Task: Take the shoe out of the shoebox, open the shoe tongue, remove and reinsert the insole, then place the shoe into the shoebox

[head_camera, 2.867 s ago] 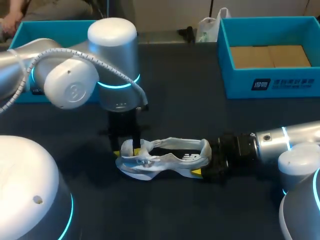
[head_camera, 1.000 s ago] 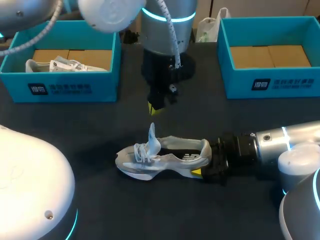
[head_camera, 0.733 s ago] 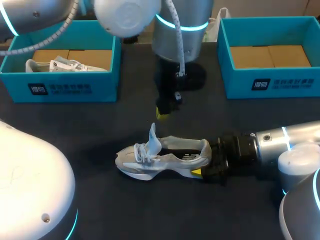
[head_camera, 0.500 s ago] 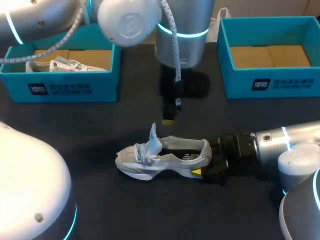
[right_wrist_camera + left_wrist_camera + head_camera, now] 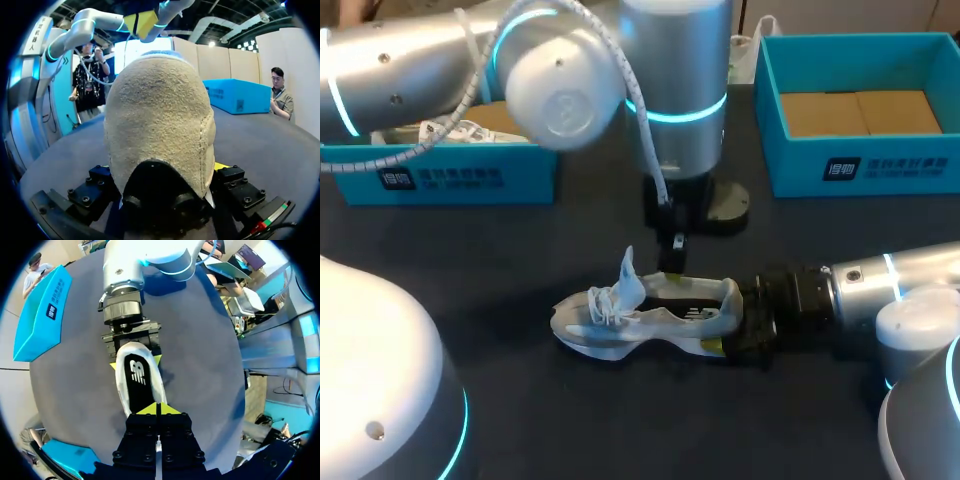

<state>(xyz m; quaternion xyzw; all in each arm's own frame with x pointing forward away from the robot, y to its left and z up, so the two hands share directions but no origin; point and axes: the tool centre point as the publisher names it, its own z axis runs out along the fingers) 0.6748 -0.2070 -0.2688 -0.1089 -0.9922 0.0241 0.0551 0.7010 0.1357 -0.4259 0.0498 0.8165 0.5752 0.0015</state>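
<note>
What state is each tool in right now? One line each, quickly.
Left tool: closed, tips together above the shoe, nothing seen held.
Right tool: closed on the shoe's heel.

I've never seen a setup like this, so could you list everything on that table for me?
shoe: one, white and grey, mid-table, tongue raised
insole: one, black, inside that shoe
left shoebox: one, blue, far left of the table
second shoe: one, white, in the left shoebox
right shoebox: one, blue, far right, brown floor showing
table: one, dark
left hand: yellow tips together, over the shoe's opening
right hand: yellow tips clamped on the shoe's heel
</note>
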